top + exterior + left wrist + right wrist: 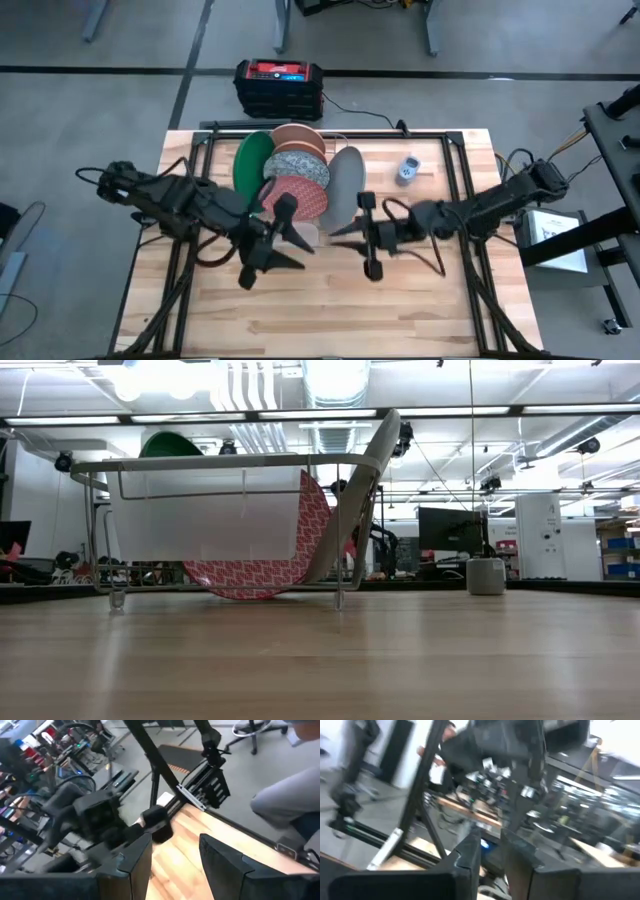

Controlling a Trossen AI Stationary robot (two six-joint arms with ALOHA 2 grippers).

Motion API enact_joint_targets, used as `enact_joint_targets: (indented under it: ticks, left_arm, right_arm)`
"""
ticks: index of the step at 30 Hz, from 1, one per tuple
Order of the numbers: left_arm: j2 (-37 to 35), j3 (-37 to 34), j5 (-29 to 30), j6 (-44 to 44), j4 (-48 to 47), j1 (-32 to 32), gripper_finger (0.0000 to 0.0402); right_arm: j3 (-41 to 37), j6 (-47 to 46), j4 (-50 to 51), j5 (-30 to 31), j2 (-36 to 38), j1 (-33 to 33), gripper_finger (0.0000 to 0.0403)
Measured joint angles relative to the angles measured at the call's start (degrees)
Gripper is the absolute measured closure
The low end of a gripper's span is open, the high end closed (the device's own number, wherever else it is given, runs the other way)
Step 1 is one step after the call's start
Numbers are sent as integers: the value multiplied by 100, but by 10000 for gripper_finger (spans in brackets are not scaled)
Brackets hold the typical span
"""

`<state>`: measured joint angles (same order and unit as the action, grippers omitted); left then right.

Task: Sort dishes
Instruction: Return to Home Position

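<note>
The left gripper (272, 242) hangs empty, jaws part open, just before the wire rack (200, 461) at mid-table, where all five plates (296, 163) stand on edge. The right gripper (364, 236), also empty and nearly closed, sits near the grey plate (346, 182). Sorting looks done; next, both arms should draw back home without clipping the rack.

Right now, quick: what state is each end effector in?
Left end effector: open, holding nothing.
Right end effector: nearly closed, holding nothing.
</note>
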<state>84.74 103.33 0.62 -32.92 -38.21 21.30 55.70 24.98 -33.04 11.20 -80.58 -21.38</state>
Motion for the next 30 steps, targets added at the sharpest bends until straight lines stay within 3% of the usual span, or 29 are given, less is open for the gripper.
enact_joint_targets:
  ticks: [5, 7, 13, 21, 24, 30]
  left_arm:
    - [-694, -1478, 310, 359, 1339, -81, 247]
    - [-1004, -2058, 445, 485, 1920, -81, 247]
    - [-1946, -3549, 553, 868, 3231, -70, 247]
    - [-2865, -4685, 1427, 1133, 4080, -72, 247]
    - [-3023, -4888, 1448, 1159, 4148, -72, 247]
    - [-3136, -5516, 1447, 1297, 4554, -72, 247]
  right_arm:
    - [30, -326, -39, -1419, -12, 839, 352]
    - [39, -311, -36, -1729, -14, 1126, 360]
    - [30, -40, -14, -1816, 167, 1695, 379]
    - [-314, 127, 528, -1816, 1047, 1999, 393]
    - [-683, 279, 902, -1777, 1713, 1937, 401]
    - [-2073, 26, 1013, -1724, 3713, 1571, 402]
